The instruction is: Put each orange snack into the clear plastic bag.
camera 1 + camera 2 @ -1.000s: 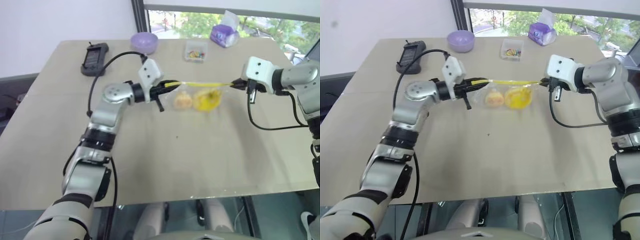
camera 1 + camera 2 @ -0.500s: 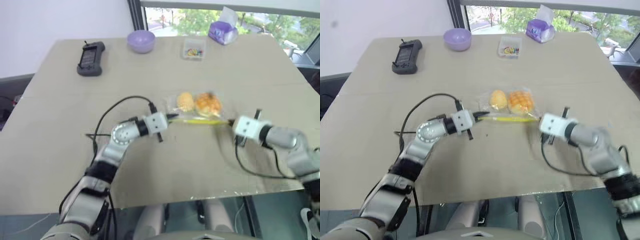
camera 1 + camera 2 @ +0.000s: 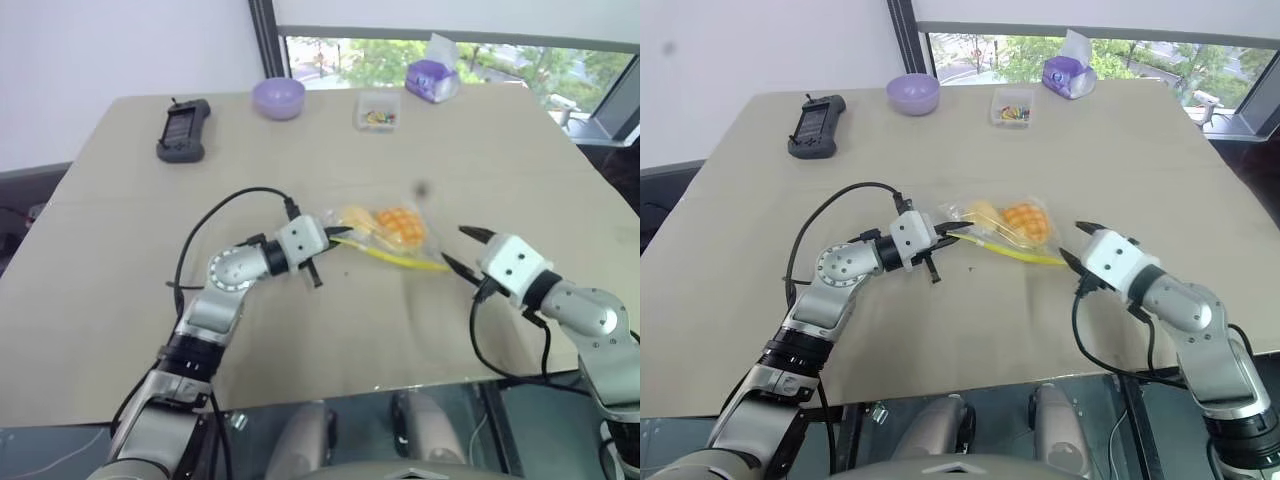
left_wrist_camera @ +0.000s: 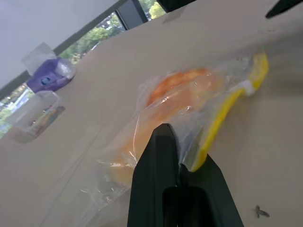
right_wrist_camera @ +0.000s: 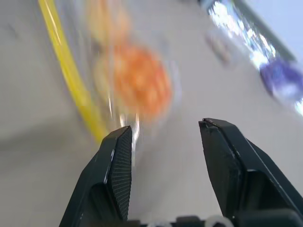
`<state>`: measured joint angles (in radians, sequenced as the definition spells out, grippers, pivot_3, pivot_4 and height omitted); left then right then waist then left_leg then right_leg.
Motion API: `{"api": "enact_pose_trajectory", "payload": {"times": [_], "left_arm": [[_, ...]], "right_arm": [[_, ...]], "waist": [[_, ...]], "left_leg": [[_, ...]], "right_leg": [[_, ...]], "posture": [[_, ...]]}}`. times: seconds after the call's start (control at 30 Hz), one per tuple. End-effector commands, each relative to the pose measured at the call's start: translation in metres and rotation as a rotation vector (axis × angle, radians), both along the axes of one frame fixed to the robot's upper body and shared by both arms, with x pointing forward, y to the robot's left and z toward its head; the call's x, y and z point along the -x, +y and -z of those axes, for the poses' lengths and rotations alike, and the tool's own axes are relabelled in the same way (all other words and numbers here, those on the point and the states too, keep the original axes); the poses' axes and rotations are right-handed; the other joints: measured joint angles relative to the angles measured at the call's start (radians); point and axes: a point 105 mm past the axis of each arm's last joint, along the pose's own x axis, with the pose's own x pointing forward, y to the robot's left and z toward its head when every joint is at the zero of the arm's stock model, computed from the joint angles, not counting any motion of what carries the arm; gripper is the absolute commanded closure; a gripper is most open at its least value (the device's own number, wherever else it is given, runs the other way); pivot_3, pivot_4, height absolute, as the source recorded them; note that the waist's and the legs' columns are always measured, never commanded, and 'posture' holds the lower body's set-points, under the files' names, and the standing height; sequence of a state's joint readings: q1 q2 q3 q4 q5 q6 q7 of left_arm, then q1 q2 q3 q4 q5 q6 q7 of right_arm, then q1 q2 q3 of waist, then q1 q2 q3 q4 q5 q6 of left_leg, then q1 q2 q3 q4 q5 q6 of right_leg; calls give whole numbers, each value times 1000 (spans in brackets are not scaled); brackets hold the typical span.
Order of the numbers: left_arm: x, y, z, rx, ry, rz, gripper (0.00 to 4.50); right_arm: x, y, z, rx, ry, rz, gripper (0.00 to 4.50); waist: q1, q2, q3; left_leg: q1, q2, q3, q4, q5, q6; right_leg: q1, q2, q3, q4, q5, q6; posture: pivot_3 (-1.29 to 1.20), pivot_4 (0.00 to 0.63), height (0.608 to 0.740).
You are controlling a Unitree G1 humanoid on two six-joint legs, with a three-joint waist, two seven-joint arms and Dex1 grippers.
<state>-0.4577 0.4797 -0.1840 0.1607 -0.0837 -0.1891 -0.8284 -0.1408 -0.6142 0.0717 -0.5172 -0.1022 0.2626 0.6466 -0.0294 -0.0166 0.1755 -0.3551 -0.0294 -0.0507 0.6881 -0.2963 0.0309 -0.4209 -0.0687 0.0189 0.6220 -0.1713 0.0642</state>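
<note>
My right pincer (image 3: pixel 1076 243) has just let go of the bag's mouth and now stands open just beside the yellow strip, while my left pincer (image 3: pixel 955 233) stays pinched shut on the other corner. The clear bag (image 3: pixel 1005 228), a second ago stretched in the air between both pincers, now lies on the table (image 3: pixel 940 140) with the gridded bun (image 3: pixel 1026 219) and the small orange bun (image 3: pixel 983 213) inside it. Filling looks done to me.
</note>
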Motion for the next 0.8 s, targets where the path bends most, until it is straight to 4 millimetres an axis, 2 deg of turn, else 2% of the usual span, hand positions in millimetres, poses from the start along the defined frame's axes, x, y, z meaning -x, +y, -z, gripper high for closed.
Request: {"api": "enact_pose_trajectory", "payload": {"times": [0.03, 0.23, 0.5, 0.6, 0.8], "left_arm": [[1, -6, -26, 46, -28, 29, 4500], [-1, -6, -30, 50, 15, 24, 4500], [-1, -6, -34, 63, 36, 6, 4500], [-2, -7, -36, 72, 46, -1, 4500], [-4, -9, -38, 78, 59, -6, 4500]], "right_arm": [[8, 50, -12, -14, -39, -154, 2016], [-7, 79, -8, -6, -45, -180, 2016], [-19, 89, -3, 2, -60, -181, 2016], [-19, 92, -2, 9, -67, -194, 2738], [-18, 96, -10, -5, -78, -203, 2738]], "waist": [[0, 0, 0], [15, 0, 0], [16, 0, 0], [15, 0, 0], [15, 0, 0]], "left_leg": [[0, 0, 0, 0, 0, 0], [-5, -2, -4, 0, 0, 0], [-12, -2, -4, -4, 1, -3], [-12, -2, -3, -4, 0, -1], [-12, -2, -4, -4, 0, -1]], "right_leg": [[0, 0, 0, 0, 0, 0], [-2, -1, -3, -2, 0, -1], [-10, -1, -3, -4, 0, -1], [-11, -1, -3, -4, 0, -1], [-11, -1, -3, -3, 0, -1]], "posture": [[0, 150, 740], [0, 150, 740], [0, 150, 740], [0, 150, 740], [0, 150, 740]]}}
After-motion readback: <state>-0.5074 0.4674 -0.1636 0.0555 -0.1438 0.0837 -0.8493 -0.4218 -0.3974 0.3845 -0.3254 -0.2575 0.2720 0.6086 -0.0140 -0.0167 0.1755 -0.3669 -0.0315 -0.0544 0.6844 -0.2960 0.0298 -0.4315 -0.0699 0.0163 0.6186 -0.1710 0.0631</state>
